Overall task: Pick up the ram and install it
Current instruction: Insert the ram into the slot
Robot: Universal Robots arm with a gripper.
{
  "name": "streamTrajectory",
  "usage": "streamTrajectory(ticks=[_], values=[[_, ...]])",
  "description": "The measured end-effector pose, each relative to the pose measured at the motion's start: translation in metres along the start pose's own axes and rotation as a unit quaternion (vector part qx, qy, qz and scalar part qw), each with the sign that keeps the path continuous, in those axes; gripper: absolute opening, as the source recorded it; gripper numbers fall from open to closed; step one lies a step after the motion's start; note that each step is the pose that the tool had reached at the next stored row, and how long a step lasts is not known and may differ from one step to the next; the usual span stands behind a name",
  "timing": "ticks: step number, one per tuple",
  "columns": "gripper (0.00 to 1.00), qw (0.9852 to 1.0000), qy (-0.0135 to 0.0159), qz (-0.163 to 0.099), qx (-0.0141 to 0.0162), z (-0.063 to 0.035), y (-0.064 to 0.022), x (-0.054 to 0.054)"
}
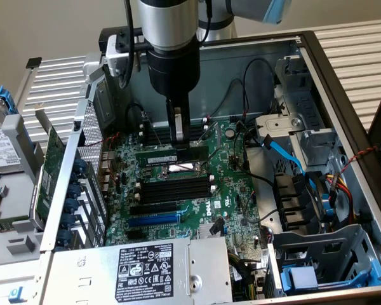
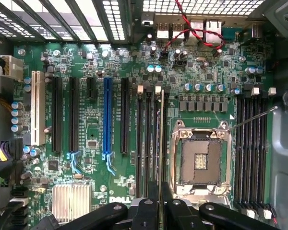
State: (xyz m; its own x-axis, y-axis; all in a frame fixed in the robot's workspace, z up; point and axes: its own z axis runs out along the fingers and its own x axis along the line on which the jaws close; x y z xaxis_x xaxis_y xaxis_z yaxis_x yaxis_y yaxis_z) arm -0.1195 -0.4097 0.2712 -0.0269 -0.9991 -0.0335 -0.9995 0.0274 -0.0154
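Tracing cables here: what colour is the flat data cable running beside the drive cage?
The data cable is light blue, clearest in the exterior view.

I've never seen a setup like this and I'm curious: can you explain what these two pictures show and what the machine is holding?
This is a robot arm working inside an open computer case. One picture comes from a camera off the arm, looking down into the case. The other comes from a camera on the arm's wrist, facing the green motherboard. At the arm's end is the gripper, shut on the ram, a thin green memory stick. In the wrist view the ram appears edge-on, a thin line over the black memory slots beside the empty processor socket. Whether it is seated, I cannot tell.
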Motion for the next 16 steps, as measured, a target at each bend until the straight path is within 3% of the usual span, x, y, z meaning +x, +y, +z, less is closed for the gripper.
streamTrajectory(ticks=[16], values=[[0.14, 1.0, 0.0, 0.0, 0.0008, 0.0093, -0.0001, 0.0105]])
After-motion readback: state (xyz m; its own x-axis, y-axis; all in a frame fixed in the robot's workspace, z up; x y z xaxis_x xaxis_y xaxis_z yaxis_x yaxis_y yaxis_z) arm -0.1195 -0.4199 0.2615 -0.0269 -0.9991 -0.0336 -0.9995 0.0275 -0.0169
